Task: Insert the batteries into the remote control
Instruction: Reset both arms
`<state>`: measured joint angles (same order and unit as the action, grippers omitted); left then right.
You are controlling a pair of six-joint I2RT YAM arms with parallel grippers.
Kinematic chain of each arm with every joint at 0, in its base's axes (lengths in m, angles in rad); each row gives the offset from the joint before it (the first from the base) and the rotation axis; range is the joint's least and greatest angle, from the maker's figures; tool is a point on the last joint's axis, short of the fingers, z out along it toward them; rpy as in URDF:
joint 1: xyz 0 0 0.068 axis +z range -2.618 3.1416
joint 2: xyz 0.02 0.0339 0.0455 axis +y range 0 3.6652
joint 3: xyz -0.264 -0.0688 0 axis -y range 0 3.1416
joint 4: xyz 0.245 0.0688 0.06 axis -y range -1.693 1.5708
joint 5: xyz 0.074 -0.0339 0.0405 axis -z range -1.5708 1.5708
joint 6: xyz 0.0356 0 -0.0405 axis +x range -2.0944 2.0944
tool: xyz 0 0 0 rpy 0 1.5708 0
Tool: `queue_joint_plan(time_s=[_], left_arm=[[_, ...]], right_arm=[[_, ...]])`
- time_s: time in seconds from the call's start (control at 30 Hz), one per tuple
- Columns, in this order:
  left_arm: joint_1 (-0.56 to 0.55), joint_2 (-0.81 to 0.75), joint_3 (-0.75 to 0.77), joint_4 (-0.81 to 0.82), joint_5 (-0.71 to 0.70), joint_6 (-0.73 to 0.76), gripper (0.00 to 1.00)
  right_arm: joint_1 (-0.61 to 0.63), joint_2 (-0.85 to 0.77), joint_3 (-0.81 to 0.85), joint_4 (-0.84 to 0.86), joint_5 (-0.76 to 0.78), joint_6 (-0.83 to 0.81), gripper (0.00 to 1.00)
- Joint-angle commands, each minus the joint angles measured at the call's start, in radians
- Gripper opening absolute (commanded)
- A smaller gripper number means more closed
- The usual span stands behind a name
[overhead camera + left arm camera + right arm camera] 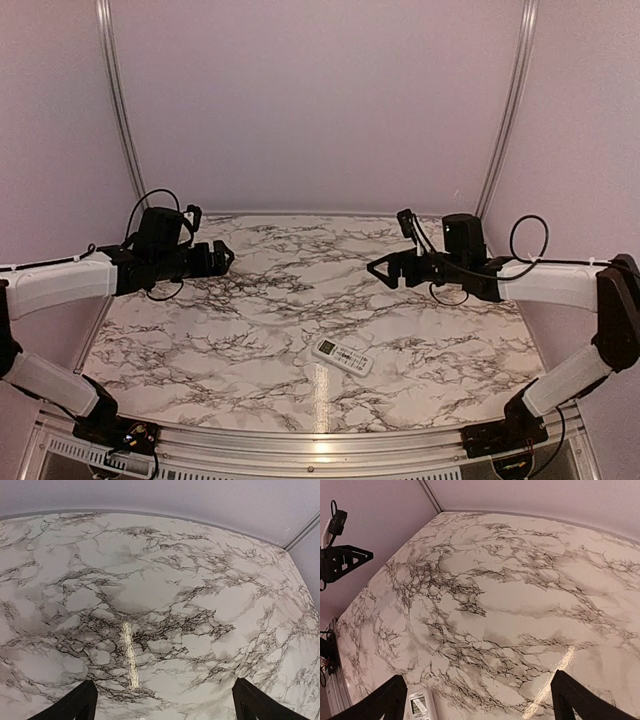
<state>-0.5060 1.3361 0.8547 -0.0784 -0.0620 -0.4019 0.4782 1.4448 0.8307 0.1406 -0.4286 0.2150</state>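
Remote control (pixel 342 357) lay face-up near the marble table's (pixel 250 320) front edge, apart from left gripper (pixel 227 256) and right gripper (pixel 374 268); both hovered level, pointing inward, jaws spread, empty.

Surface (pixel 300 290): white marble pattern with dark veining; a glare streak (pixel 320 400) lies near its near edge. Plain lilac walls (pixel 320 100) enclose it. Aluminium rails (pixel 118 100) rise at the rear corners.
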Motion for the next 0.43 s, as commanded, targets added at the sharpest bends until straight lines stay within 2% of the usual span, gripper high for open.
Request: queue_joint_plan(time_s=[0.0,0.17,0.4], left_arm=[[0.001,0.023,-0.097,0.092,0.029,-0.073,0.99],[0.001,0.045,-0.139,0.128,0.033,-0.069,0.99],[0.001,0.06,-0.122,0.134,0.039,-0.053,0.99]], right_arm=[[-0.036,-0.054,-0.144,0.194,-0.003,0.05,0.99],[-0.039,-0.069,-0.249,0.273,0.003,0.071,0.99],[-0.039,-0.064,-0.256,0.286,-0.011,0.077,0.99]])
